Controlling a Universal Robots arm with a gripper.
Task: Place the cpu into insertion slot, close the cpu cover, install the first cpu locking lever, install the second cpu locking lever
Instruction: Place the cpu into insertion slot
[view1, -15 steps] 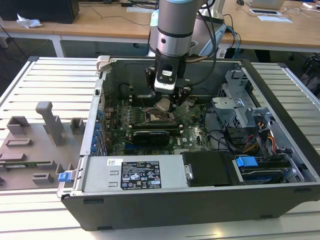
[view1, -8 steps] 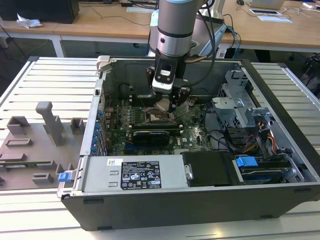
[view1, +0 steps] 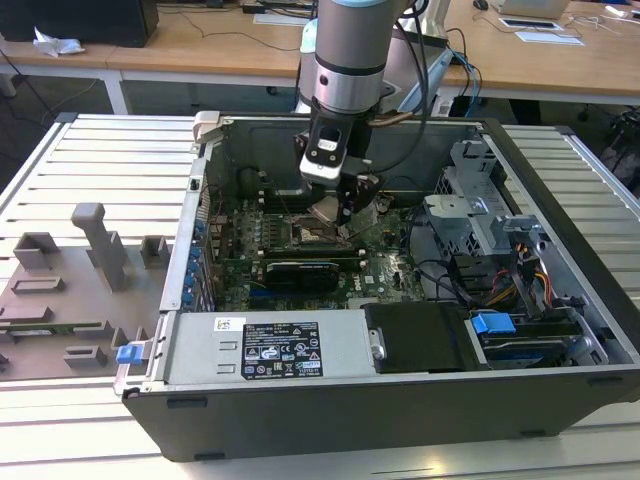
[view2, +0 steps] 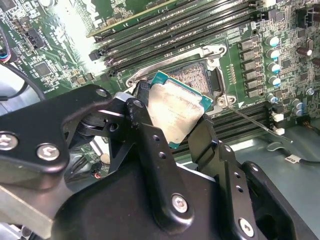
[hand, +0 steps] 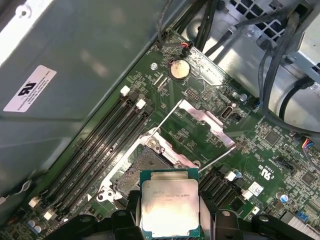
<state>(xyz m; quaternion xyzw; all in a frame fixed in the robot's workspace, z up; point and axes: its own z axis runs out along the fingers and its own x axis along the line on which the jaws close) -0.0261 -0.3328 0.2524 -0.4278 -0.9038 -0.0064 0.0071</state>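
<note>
Silvery-grey cpu (hand: 169, 207) clamped by its edges in my pincer (hand: 170, 219), tilted just above the insertion slot (hand: 145, 162) mid-board on the motherboard (hand: 265, 145), first wrist view adds the cpu cover (hand: 207, 122) swung open beside it, exterior view the computer case (view1: 300, 405).

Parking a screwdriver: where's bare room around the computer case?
The slatted table is bare beyond the grey tray at the exterior view's left, and past the case at its right. Inside is crowded: gripper holding the cpu by the socket, plus cables.
</note>
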